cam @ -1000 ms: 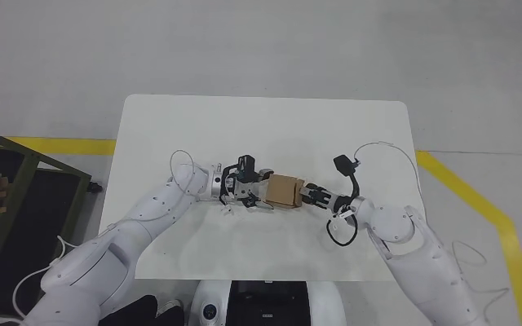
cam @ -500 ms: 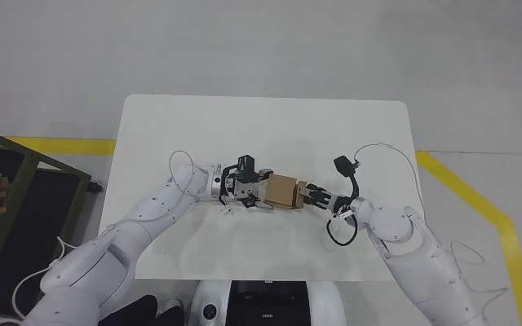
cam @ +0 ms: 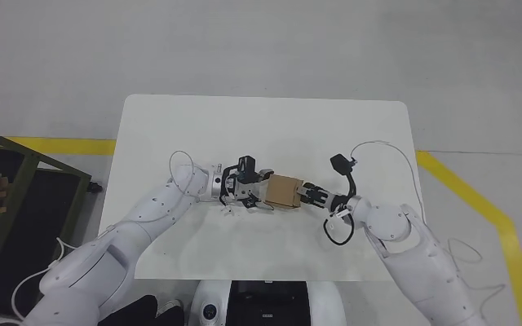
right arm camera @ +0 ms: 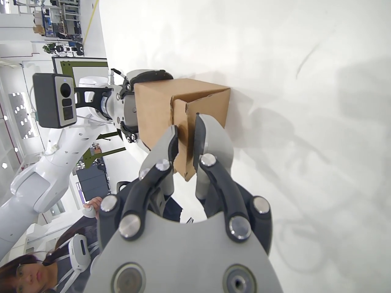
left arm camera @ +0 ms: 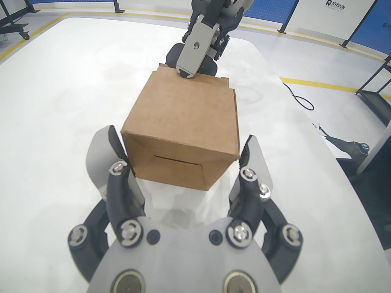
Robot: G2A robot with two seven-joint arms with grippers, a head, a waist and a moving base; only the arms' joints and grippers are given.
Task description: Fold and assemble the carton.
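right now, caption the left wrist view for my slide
Left gripper straddles the carton at its open end; right gripper pinches the far edge.

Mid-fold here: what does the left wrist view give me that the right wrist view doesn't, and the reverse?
Left wrist view: the open end of the carton, with a slit inside, and the left end effector spread on either side of that end. Right wrist view: the right end effector closed on a cardboard panel at the carton's other end. Both: the carton held above the white table, with the opposite arm's end effector beyond it.
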